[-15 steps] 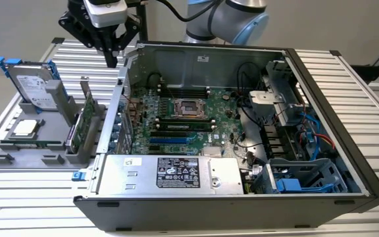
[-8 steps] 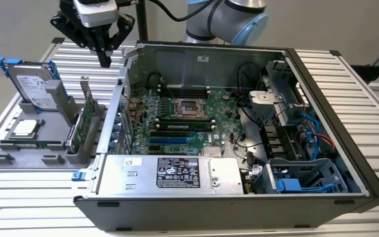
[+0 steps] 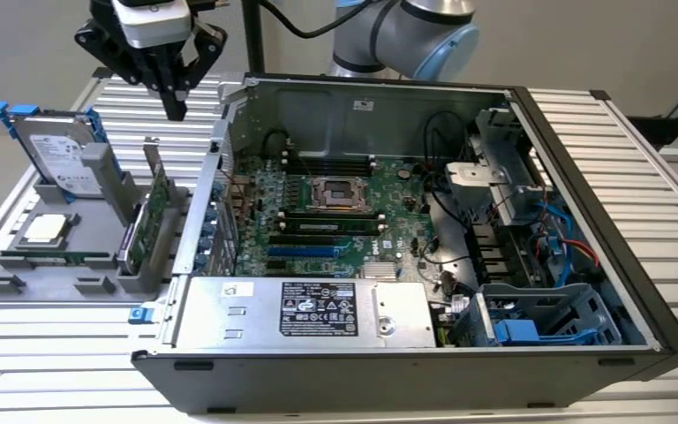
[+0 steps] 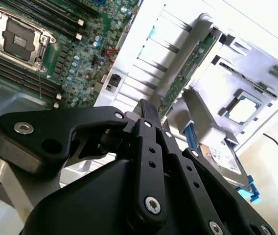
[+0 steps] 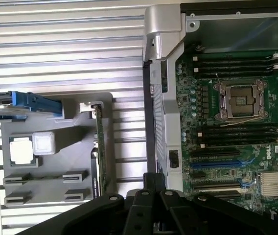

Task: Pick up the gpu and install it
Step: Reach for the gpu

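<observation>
Beside the open dark metal computer case [image 3: 433, 375], on the exterior view's left, a grey moulded holder [image 3: 45, 276] sits on the ribbed aluminium table [image 3: 56, 353]. The gpu [image 3: 151, 221] stands on edge in its slot, a thin green board with its long axis parallel to the case wall and its silver bracket end upright nearest me. My claw [image 3: 176, 110] is pinched closed and empty, hovering above that bracket.

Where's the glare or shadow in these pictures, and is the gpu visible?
Second wrist view: glare washes out the grey tray, yet the gpu shows green; the hand is a dark silhouette. Exterior view: evenly lit, gpu plainly visible.
</observation>
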`<control>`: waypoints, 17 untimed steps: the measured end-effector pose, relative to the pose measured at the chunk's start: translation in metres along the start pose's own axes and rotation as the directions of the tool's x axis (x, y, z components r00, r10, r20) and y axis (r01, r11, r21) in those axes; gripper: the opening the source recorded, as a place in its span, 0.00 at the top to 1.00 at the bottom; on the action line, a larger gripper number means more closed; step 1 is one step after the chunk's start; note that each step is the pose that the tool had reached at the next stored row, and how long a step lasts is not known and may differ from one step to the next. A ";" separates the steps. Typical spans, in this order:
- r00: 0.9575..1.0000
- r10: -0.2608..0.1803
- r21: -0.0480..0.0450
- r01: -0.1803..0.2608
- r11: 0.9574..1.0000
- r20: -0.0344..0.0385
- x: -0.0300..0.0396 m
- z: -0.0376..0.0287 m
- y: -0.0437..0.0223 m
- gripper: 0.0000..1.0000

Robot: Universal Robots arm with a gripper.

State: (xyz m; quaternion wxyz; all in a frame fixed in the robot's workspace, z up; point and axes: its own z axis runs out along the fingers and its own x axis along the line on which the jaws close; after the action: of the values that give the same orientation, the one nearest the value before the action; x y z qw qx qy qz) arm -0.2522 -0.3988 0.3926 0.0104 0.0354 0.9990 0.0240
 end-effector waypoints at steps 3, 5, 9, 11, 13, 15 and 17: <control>1.000 0.000 0.000 0.000 1.000 0.000 0.0045 -0.0001 -0.0003 1.00; 1.000 0.000 0.000 0.000 1.000 0.000 0.0074 -0.0002 -0.0005 1.00; 1.000 0.000 0.000 0.000 1.000 0.000 0.0132 -0.0003 -0.0009 1.00; 1.000 0.000 0.000 0.000 1.000 0.000 0.0161 -0.0004 -0.0011 1.00; 1.000 0.000 0.000 0.000 1.000 0.000 0.0190 -0.0004 -0.0013 1.00; 1.000 0.000 0.000 0.000 1.000 0.000 0.0218 -0.0005 -0.0015 1.00; 1.000 0.000 0.000 0.000 1.000 0.000 0.0248 -0.0006 -0.0017 1.00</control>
State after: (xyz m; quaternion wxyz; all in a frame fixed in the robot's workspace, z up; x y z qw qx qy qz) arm -0.2771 -0.3988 0.3926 0.0103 0.0354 0.9990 0.0240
